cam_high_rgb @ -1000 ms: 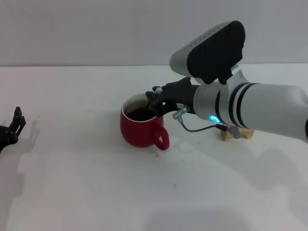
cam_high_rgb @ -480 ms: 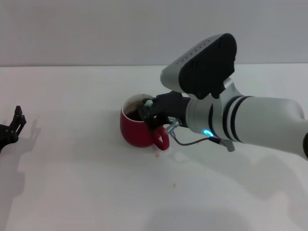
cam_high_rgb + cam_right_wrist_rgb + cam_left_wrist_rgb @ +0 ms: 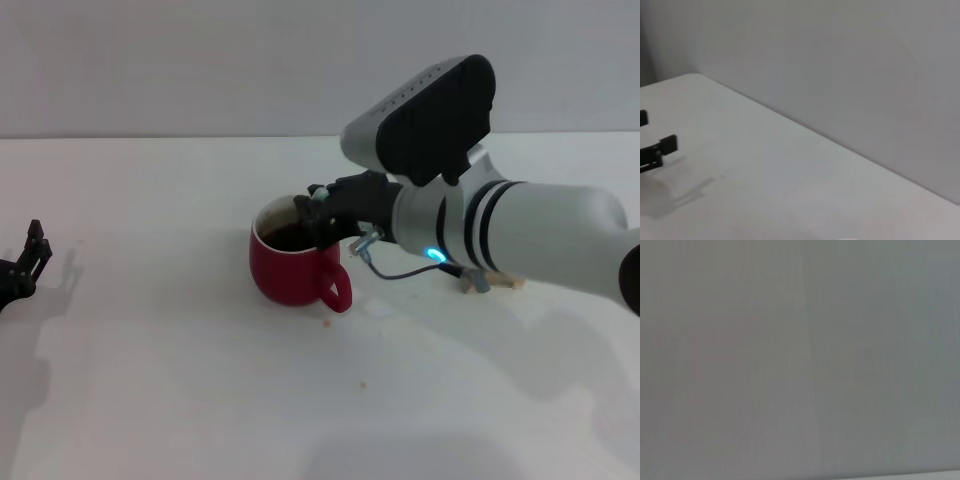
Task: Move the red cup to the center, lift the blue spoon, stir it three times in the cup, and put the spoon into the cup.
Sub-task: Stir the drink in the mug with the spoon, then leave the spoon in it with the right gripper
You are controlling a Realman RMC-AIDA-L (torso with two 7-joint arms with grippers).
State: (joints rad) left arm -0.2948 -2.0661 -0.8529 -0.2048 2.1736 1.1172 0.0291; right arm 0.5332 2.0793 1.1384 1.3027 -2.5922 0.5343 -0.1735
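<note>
Red cup [image 3: 291, 266] stands near the middle of the white table [image 3: 180, 380], its loop handle [image 3: 335, 288] turned toward the robot's right and dark liquid showing inside the white rim. Over that rim, on the handle side, hangs the right gripper [image 3: 318, 213]; its dark fingers [image 3: 322, 228] bunch together above the liquid, most likely clenched on something. The blue spoon cannot be made out with any certainty there. Behind them the right arm [image 3: 520, 235] crosses the table, a cable looping beneath the wrist, partly hiding a tan wooden block [image 3: 497, 283]. The left gripper [image 3: 25, 262] waits idle at the table's far left edge, its jaws open. The ceramic cup looks heavy, stiff and glossy, liable to slip under a light pinch and to spill if tipped; the handle or the thick rim would seem the safest hold. A slim spoon would be light and rigid, best pinched along its handle.
</note>
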